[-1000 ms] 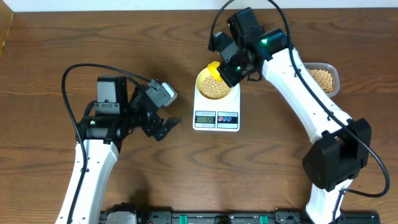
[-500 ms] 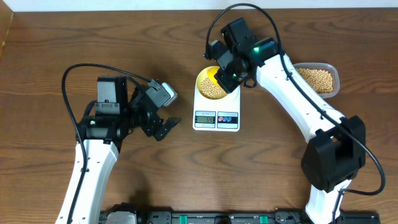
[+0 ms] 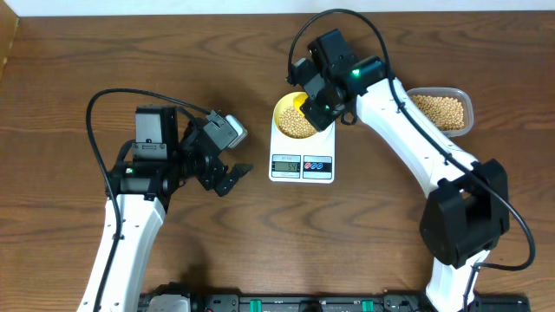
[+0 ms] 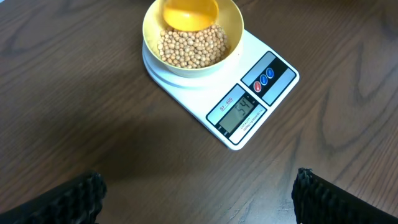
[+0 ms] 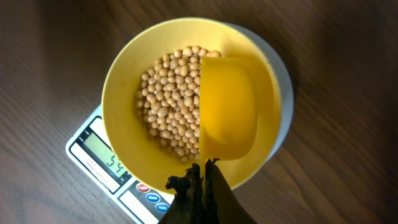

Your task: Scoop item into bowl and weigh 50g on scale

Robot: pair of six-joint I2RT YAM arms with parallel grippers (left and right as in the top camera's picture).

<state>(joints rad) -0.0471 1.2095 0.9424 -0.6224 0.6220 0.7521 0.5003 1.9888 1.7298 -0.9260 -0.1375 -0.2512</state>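
Observation:
The yellow bowl (image 3: 299, 122) stands on the white scale (image 3: 302, 162) and holds many tan beans (image 5: 169, 106). The scale's display (image 5: 111, 160) reads 54; it also shows in the left wrist view (image 4: 241, 111). My right gripper (image 5: 205, 171) is shut on the handle of the yellow scoop (image 5: 229, 116), which is empty and held inside the bowl over the beans. The scoop also shows in the left wrist view (image 4: 189, 12). My left gripper (image 3: 227, 180) is open and empty above the table, left of the scale.
A clear plastic container (image 3: 442, 110) of more beans sits at the right, behind the right arm. The right arm reaches across from the front right. Bare wooden table (image 3: 69, 69) lies left and in front of the scale.
My right gripper has lowered the scoop into the bowl. The left arm has not moved.

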